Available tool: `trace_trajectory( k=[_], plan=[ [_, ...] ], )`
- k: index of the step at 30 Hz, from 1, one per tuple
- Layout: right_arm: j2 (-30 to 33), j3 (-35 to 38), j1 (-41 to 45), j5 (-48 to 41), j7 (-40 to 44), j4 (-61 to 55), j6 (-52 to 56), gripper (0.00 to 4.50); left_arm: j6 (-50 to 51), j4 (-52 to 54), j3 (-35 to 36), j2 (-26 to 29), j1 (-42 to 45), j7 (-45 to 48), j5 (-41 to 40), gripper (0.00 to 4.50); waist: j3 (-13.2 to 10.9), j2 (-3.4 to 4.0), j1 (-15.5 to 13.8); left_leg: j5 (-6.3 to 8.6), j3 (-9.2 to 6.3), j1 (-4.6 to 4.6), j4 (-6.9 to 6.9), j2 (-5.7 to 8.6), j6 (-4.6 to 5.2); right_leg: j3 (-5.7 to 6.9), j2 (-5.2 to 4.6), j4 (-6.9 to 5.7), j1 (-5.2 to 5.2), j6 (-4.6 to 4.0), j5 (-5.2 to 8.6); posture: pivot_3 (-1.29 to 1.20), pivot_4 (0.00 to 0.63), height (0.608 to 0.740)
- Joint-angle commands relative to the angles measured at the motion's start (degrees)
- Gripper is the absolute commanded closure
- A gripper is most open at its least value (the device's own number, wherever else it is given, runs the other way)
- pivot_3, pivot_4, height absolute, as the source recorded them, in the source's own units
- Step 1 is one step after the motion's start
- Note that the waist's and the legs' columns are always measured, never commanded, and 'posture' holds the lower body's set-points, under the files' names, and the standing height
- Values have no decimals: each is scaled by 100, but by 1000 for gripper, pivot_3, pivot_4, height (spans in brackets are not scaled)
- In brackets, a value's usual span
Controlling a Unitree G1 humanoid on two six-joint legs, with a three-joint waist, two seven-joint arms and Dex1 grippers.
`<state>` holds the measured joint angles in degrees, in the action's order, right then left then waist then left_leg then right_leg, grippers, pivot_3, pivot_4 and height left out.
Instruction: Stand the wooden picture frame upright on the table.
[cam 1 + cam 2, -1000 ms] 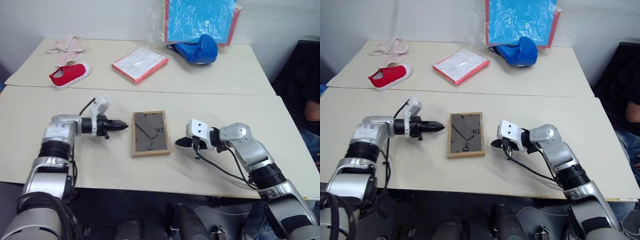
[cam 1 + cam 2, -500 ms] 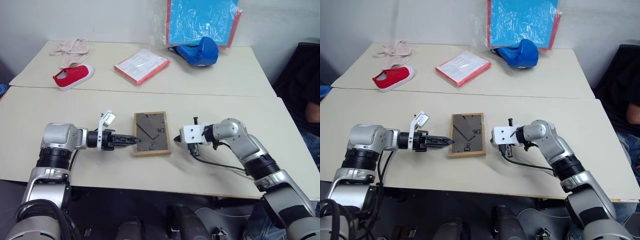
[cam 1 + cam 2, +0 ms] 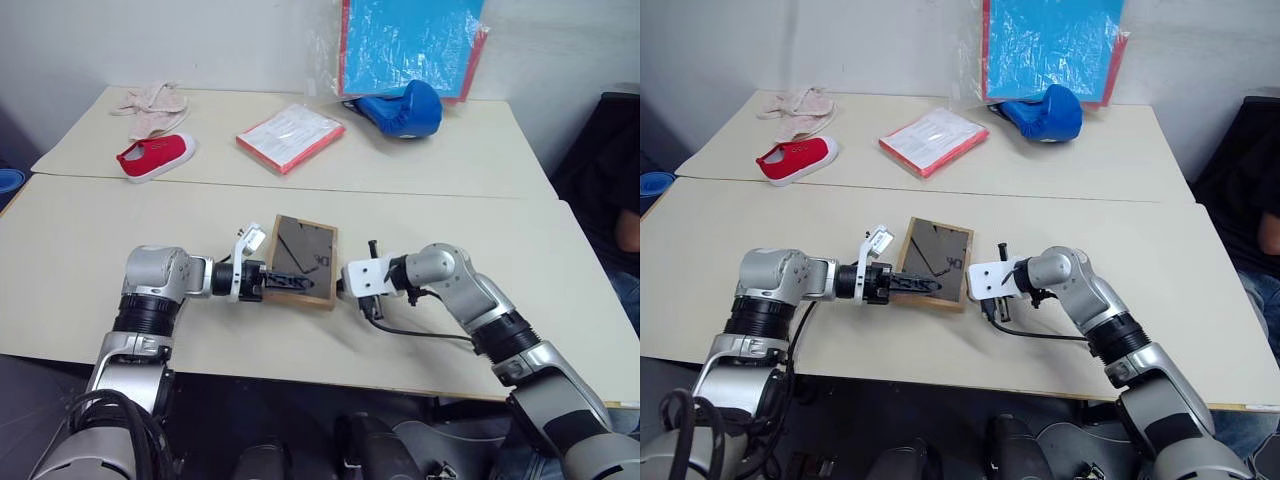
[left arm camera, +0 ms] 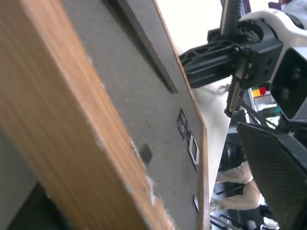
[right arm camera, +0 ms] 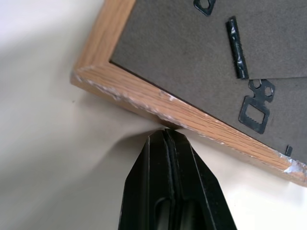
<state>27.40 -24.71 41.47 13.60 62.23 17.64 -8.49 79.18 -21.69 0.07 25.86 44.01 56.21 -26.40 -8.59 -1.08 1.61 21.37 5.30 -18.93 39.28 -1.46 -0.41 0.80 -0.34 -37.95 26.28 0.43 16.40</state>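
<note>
The wooden picture frame (image 3: 305, 250) lies on the table (image 3: 80, 250) with its dark back panel and easel stand facing up, a little askew. My left gripper (image 3: 290, 284) comes in from the left along the frame's near edge. It is open, with the wooden edge (image 4: 72, 124) between its fingers (image 4: 276, 177). My right gripper (image 3: 340, 285) is shut. Its tip (image 5: 168, 134) touches the frame's right-hand edge (image 5: 158, 108) low down at the table top.
On the far table (image 3: 500, 150) lie a red shoe (image 3: 157, 157), a pink cloth (image 3: 152, 103), a red-edged booklet (image 3: 291, 136) and a blue boxing glove (image 3: 405, 108). A blue red-bordered board (image 3: 410, 45) leans on the wall. A person (image 3: 625, 230) sits at the right edge.
My left gripper has moved right to the frame, rolled and opened around its edge. My right gripper moved left against the frame's other edge. The frame has turned slightly.
</note>
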Motion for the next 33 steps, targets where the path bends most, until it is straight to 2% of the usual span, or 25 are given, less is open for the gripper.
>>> trace_trajectory(
  k=[1, 8, 9, 12, 15, 20, 26, 27, 33],
  plan=[
    [13, -56, -34, 4, 41, -177, -66, 4500, 114, -83, -126, 31, -74, 43, -201, 1170, 0, 0, 10, 0, 0, -1, 0, 0, -1, 0, 1, 0, 1, 0, 0, 0, 150, 740],
    [205, 102, -222, -104, 51, -344, -8, 4500, 193, 152, -63, 568, -130, 335, -550, 3295, -5, -7, 54, -5, 0, -17, 0, -4, -9, 0, 4, -5, 21, 0, 0, 0, 150, 740],
    [251, 207, -265, -220, 75, -457, 118, 4500, 143, 237, -19, 635, -155, 369, -615, 3392, -5, -7, 63, -5, 0, -16, 0, -4, -10, 0, 4, -3, 21, 0, 0, 0, 150, 740],
    [328, 613, -366, -847, 273, -965, 967, 4500, 87, 546, 126, 753, -223, 382, -810, 3399, -12, -9, 69, -6, 0, -17, 0, -4, -11, -1, 4, -4, 22, 0, 0, 0, 150, 740],
    [303, 1273, -212, -2071, 521, -1876, 2966, 3943, 45, 999, 366, 812, -302, 389, -1051, 3399, -38, -10, 66, -6, -1, -24, 2, -5, -10, -1, 2, -6, 27, 0, 0, 0, 150, 740],
    [150, 1962, 577, -3576, 349, -2582, 5531, 2262, -169, 1936, 447, 797, -479, 183, -1245, 3399, -45, -7, 85, -8, -4, -26, 2, -7, -14, 1, 2, -10, 32, -1, 0, 0, 150, 740],
    [-364, 2048, 1288, -3997, -274, -2080, 6377, 175, -394, 2589, 431, 718, -630, 107, -1503, 3399, -45, -7, 88, -9, -6, -26, 0, -6, -15, 3, 2, -5, 30, -3, 2, 0, 150, 740],
    [-410, 2040, 1348, -4021, -325, -2017, 6413, 0, -419, 2650, 414, 725, -656, 100, -1523, 3399, -46, -8, 91, -9, -6, -26, 0, -5, -15, 2, 2, -6, 31, -3, 2, 0, 150, 740],
    [-560, 1763, 1399, -4443, -193, -2471, 6562, 0, -654, 2698, 143, 746, -680, -68, -1362, 3399, -47, -9, 80, -9, -7, -31, -5, -5, -13, 4, 2, 0, 33, -3, 2, 0, 150, 740]
  ],
)
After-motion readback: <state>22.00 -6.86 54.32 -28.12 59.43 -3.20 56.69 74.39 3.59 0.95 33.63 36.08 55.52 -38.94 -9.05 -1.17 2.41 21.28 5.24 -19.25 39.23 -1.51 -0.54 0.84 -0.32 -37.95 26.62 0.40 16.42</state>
